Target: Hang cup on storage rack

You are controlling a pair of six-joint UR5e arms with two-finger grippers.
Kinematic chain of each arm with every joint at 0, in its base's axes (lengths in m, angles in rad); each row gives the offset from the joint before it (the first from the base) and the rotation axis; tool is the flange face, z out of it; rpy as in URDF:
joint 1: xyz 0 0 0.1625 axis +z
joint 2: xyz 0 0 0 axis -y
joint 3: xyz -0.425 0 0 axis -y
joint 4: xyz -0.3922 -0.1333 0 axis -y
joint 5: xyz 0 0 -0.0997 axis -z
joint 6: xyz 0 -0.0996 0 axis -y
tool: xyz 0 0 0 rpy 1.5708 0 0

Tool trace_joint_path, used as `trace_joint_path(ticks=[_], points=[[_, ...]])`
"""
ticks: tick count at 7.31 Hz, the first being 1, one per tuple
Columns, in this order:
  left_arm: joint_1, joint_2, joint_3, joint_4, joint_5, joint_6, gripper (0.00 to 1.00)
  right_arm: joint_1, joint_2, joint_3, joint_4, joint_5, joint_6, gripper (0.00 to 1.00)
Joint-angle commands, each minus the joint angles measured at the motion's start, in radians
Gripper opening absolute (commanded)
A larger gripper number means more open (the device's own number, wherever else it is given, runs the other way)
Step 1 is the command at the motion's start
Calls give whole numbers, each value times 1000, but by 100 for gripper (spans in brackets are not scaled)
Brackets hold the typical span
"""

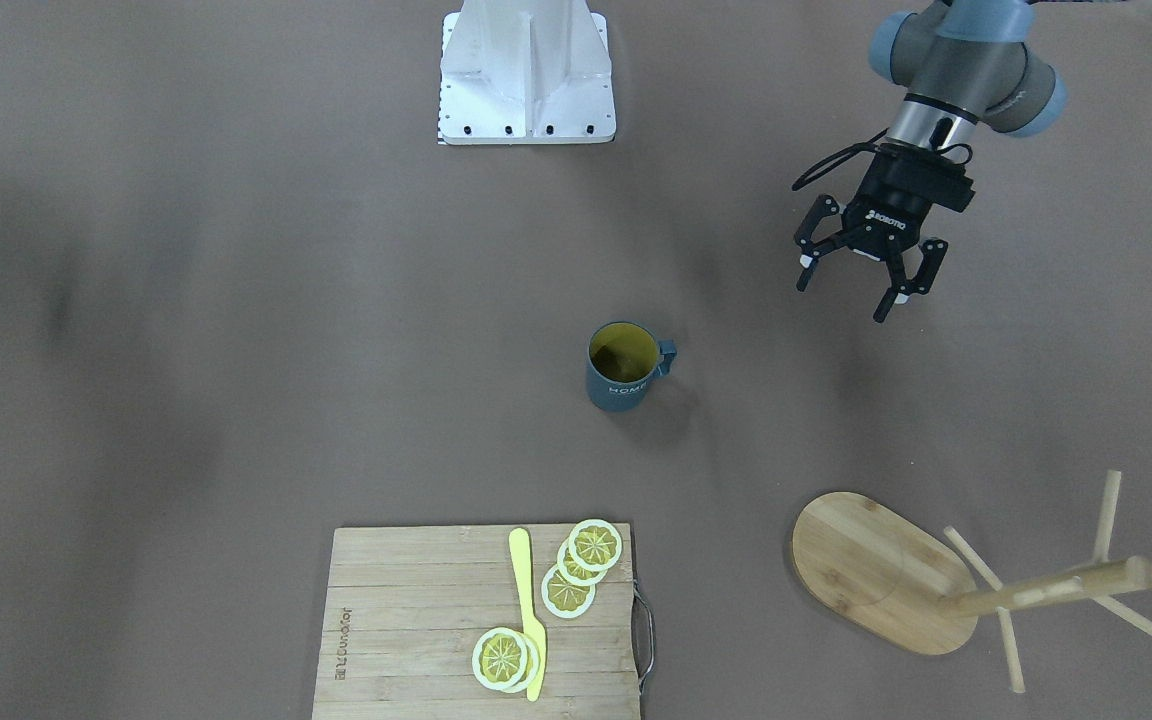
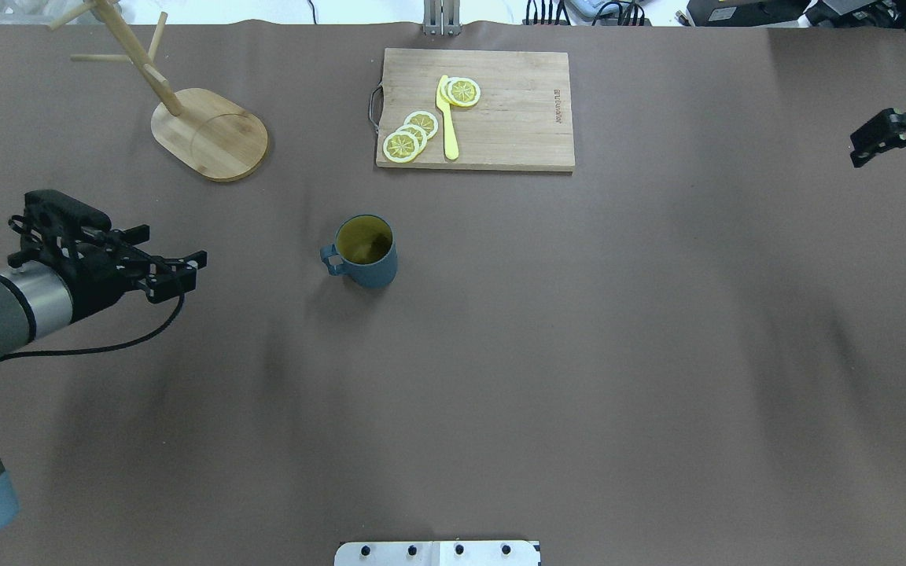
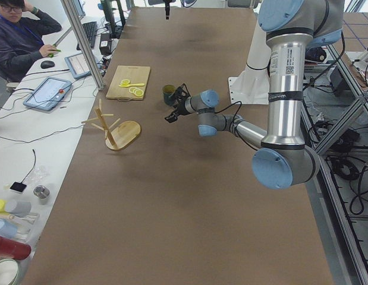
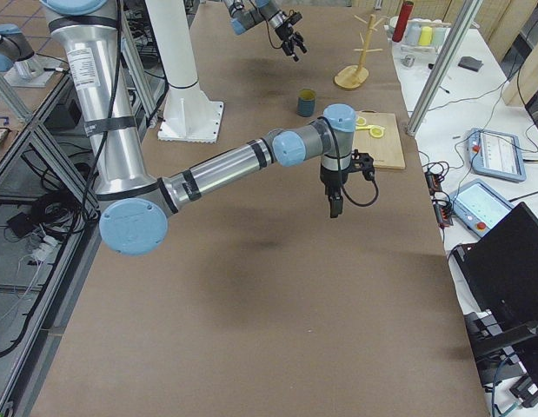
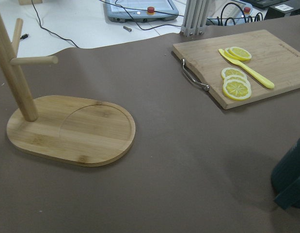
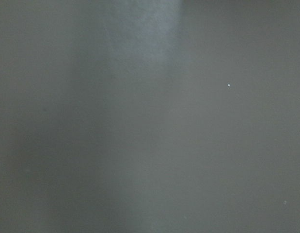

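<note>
The dark slate-blue cup (image 1: 621,378) with a yellow-olive inside stands upright mid-table, its handle towards my left arm; it also shows in the overhead view (image 2: 367,256) and at the right edge of the left wrist view (image 5: 291,182). The bamboo storage rack (image 1: 876,570) stands at the far left (image 2: 213,135), with post and pegs free (image 5: 16,80). My left gripper (image 1: 846,298) is open and empty, hovering apart from the cup on its handle side (image 2: 178,275). My right gripper (image 2: 866,145) sits at the far right edge, over bare table; it is open.
A slatted cutting board (image 2: 500,118) with lemon slices (image 2: 410,135) and a yellow knife (image 2: 447,118) lies at the far side, beyond the cup. The robot's white base (image 1: 526,70) is on the near side. Brown table lies between cup and rack.
</note>
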Motion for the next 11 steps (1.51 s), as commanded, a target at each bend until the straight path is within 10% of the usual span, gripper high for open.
trace_joint_path(ticks=[1, 4, 11], points=[[172, -41, 33, 1, 269, 5, 99, 76, -104, 33, 1, 34, -98, 100], [269, -264, 200, 7, 532, 1, 98, 84, -115, 39, 1, 34, -98, 100], [229, -328, 275, 71, 531, -4, 89, 84, -107, 40, 1, 33, -95, 100]])
